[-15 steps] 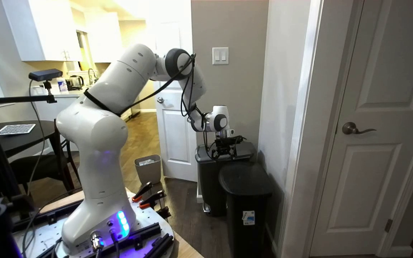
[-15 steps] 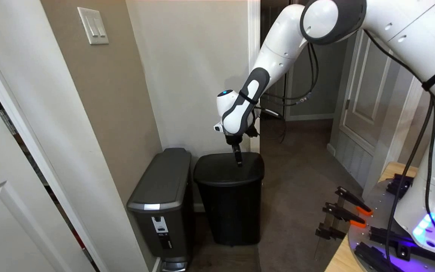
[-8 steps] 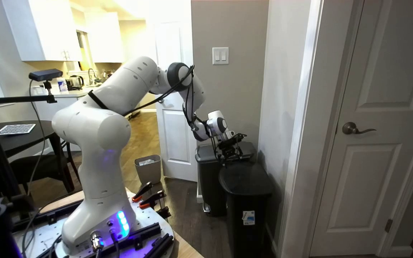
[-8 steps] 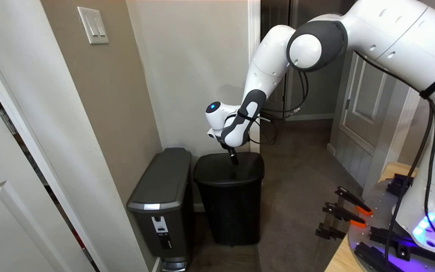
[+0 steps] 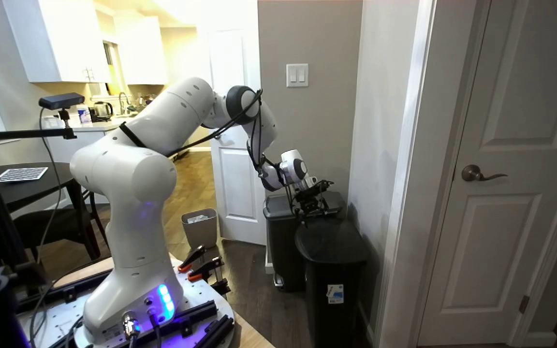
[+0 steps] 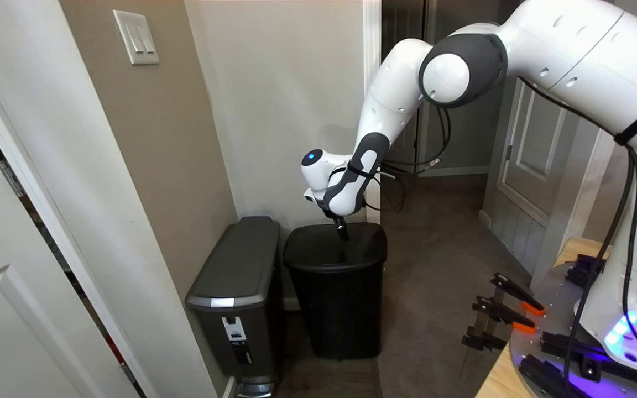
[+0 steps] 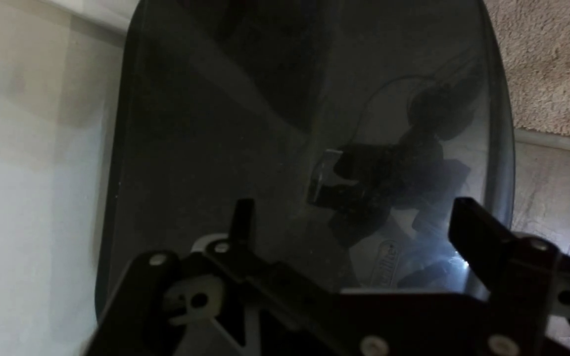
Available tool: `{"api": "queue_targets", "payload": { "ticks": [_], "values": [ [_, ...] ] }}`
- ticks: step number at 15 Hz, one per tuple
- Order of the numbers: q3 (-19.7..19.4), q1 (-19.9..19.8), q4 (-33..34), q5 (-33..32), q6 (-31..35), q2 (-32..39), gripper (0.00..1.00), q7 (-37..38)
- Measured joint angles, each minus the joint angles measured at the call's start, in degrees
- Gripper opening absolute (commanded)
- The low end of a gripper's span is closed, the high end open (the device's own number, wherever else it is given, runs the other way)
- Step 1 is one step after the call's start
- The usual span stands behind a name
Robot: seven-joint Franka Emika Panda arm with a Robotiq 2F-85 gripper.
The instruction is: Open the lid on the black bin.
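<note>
The black bin (image 5: 334, 309) stands upright against the wall, and it also shows in an exterior view (image 6: 346, 315). Its flat, glossy lid (image 5: 334, 241) lies shut on top; it shows in an exterior view (image 6: 318, 249) and fills most of the wrist view (image 7: 191, 148). My gripper (image 7: 354, 210) is open, with its two dark fingers wide apart and nothing between them. In both exterior views the gripper (image 5: 311, 218) (image 6: 343, 235) points down, tilted, just over the lid's far-middle part. I cannot tell whether the fingertips touch the lid.
A grey bin (image 6: 235, 260) stands beside the black bin, close to the wall (image 6: 291, 110). A small open waste basket (image 5: 200, 232) is on the floor near a white door (image 5: 237, 193). Black clamps with orange tips (image 6: 504, 312) stick out from the robot's table edge.
The arm has come down and the wrist has tilted, bringing the gripper lower over the lid. Over the last half second it has hardly moved. The lid has stayed shut.
</note>
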Motion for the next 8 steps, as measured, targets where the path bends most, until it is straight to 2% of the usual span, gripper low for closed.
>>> {"api": "queue_targets", "payload": {
  "ticks": [4, 8],
  "values": [
    [0.3, 0.1, 0.0, -2.2, 0.0, 0.3, 1.0, 1.0],
    [0.0, 2.7, 0.0, -7.3, 0.0, 2.0, 1.0, 5.4]
  ]
}}
